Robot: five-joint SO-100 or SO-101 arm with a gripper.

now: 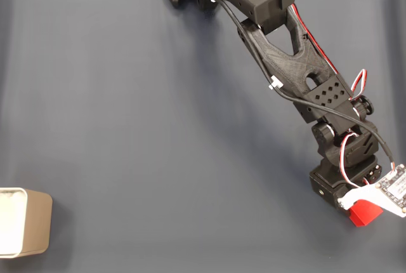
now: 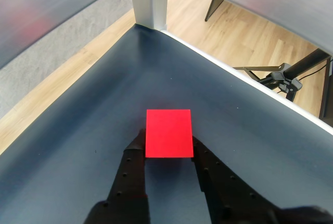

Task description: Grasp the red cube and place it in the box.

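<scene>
I see the dark blue-grey table mat [image 1: 127,127] across the whole fixed view, and in the wrist view it runs up to a pale rail with wooden flooring [image 2: 250,31] beyond it at the upper right. Next in size is my black printed arm [image 1: 285,63], reaching from the top centre of the fixed view down to the lower right, with red, white and black wires along its flank.

The box [image 1: 35,222] sits at the lower left edge of the fixed view, beige-walled with a pale inside, partly cut off by the frame and well apart from the arm.

The gripper [image 2: 169,153] is low in the wrist view, its two black fingers [image 2: 136,153] standing on either side of the red cube [image 2: 168,133]. The near corners of the cube sit between the fingertips and seem to touch them, so I judge the jaws closed onto the cube, though only at its near end. In the fixed view the red cube [image 1: 363,213] peeks out under the wrist at the lower right.

The cube looks rigid, light and smooth-faced, with flat parallel sides that suit a pinch. I judge the hold shallow: a grip nearer the middle of the side faces would be safer, since slick faces pinched at the edge could let it pivot or slip on the long carry to the box.
</scene>
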